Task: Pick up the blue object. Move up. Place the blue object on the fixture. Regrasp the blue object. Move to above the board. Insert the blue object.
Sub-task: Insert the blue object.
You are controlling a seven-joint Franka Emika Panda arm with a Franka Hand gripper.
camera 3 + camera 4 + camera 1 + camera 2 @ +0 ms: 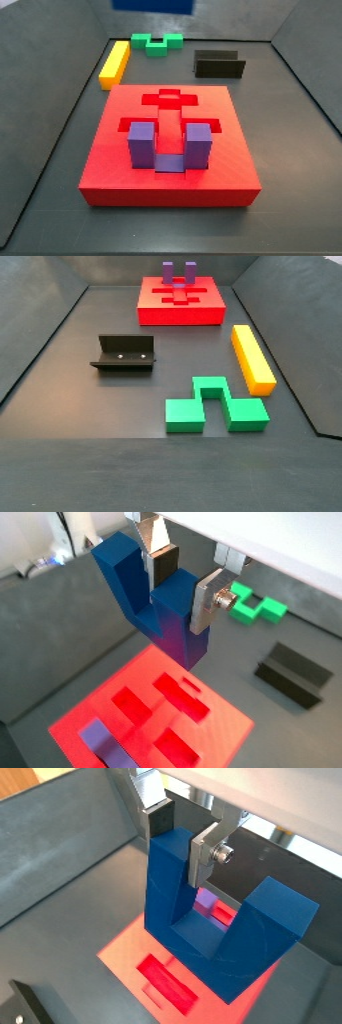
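Fingers (207, 602) of the gripper (183, 584) are pinching one prong of the blue object (147, 597), and the jaws are sitting only as far apart as that prong is thick. In both wrist views the block is hanging in the air with the board (214, 727) lying underneath it; a wrist view is showing the U of the blue object (201, 908) side-on, with the silver finger plate (207, 853) flat against the inner face of the held prong and the gripper (181, 838) above it.

From where I am standing, the side views are telling less about the grip. In a side view only a strip of the blue object (154, 5) is peeking in at the top edge, high above the floor beyond the board (167, 180), and the fingers are out of the picture. In a side view taken from the opposite end, neither the block nor the gripper is showing at all.

What the side views are giving instead is the layout. A purple block (167, 145) is sitting prongs-up in a recess of the board. The fixture (124, 354) is standing empty on the dark floor, well apart from the board (181, 304). A yellow bar (253, 357) is lying beside a green block (211, 406), which is also showing in a wrist view behind the fingers.
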